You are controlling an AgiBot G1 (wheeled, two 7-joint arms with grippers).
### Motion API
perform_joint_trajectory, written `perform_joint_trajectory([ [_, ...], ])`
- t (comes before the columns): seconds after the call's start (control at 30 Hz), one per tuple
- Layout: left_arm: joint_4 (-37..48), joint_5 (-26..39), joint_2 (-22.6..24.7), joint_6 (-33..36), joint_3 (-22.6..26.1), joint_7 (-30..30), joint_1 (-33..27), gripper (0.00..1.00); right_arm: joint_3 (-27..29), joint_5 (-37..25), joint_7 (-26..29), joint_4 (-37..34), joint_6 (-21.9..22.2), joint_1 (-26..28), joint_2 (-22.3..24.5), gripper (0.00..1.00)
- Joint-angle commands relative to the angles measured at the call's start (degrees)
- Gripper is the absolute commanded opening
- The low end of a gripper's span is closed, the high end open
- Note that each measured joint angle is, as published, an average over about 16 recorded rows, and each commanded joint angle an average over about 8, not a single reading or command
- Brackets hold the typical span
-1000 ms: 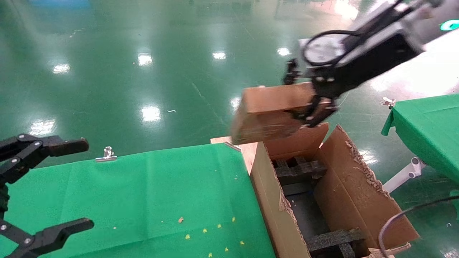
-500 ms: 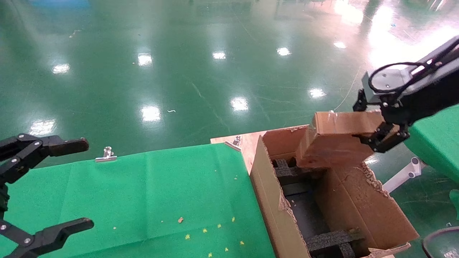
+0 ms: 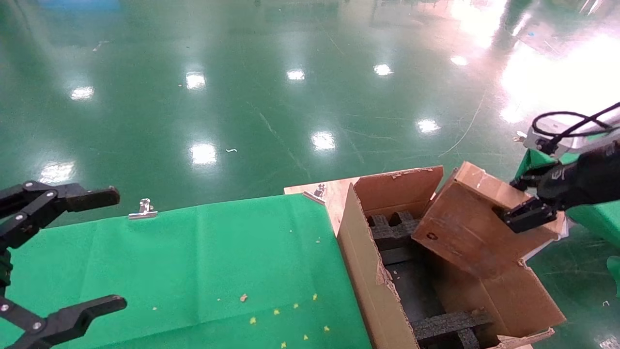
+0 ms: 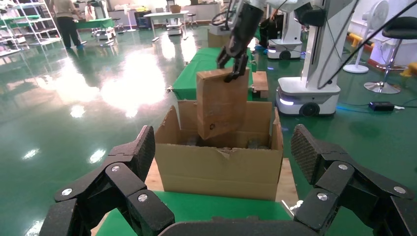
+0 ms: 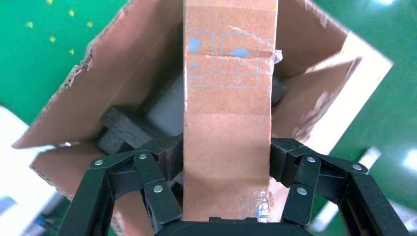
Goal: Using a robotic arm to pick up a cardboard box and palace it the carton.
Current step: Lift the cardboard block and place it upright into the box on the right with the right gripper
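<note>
R gripper (image 3: 525,206), black jointed fingers on the black wrist of the robotic arm (image 3: 588,177), is clenched on the flat brown cardboard box (image 3: 477,225), grasping it by its far upper end. Wrist view: the fingers (image 5: 160,167) press both wide faces of the slab, taped narrow edge facing the cam, blue printed marks on it.

Box is tilted, low corner down inside the open top of the large brown corrugated carton (image 3: 373,271), high end sticking out over the carton's R wall. From the L wrist view it hangs nearly upright w/ lower end below the carton rim. Can't tell if it touches the black notched foam blocks (image 3: 395,232) inside; another foam block sits at the carton's near end.

Carton stands just beside the R edge of the green-cloth table (image 3: 193,261), ragged torn flaps up. Small silver clip (image 3: 144,209) on the table's far edge, yellow crumbs near the front.

L gripper (image 3: 72,249) parked over the table's L side, released, fingers spread wide, holding nothing. Shiny green floor (image 3: 218,87) beyond.
</note>
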Motion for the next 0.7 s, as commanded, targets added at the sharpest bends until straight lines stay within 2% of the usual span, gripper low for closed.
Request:
perform_joint_trajectory([
  [0.03,0.0,0.0,0.0,0.0,0.0,0.0,0.0,1.00,0.1,1.6,3.7,-1.3,1.0,-1.7,1.6,0.00],
  [0.33,0.0,0.0,0.0,0.0,0.0,0.0,0.0,1.00,0.7,6.0,12.2,0.4,5.3,-5.4,8.3,0.00],
  [0.5,0.0,0.0,0.0,0.0,0.0,0.0,0.0,1.00,0.9,7.3,13.4,1.1,7.0,-6.3,10.5,0.00],
  [0.7,0.0,0.0,0.0,0.0,0.0,0.0,0.0,1.00,1.0,7.3,13.0,1.2,6.8,-6.2,10.0,0.00],
])
